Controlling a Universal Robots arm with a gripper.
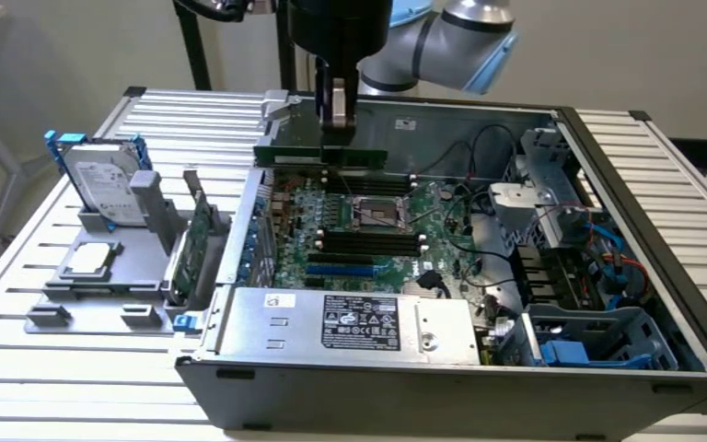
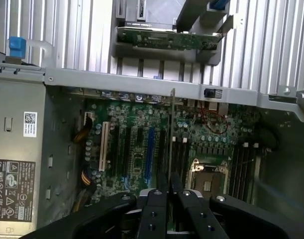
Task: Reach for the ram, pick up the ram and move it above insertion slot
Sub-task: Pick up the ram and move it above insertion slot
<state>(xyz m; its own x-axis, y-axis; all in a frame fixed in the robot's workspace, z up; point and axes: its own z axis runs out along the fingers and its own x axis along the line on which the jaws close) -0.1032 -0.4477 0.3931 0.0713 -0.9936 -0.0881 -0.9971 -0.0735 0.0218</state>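
I can't see the arm (image 1: 452, 37) above its elbow; the exterior view's top edge cuts it off. The gripper (image 1: 336, 115) covers the ram's (image 1: 319, 155) middle. The power supply label (image 1: 360, 322) is too small to read.

Slatted silver metal table (image 1: 34, 368) is loaded with an open grey computer case (image 1: 452, 378) under the gripper, and a grey plastic parts holder (image 1: 96, 295) beside it.

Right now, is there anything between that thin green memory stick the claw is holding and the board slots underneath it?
Nothing visible is. The gripper holds the long thin green circuit-board stick on edge, above the green motherboard inside the open grey computer case. In the wrist view, open air lies between the stick and the black slots.
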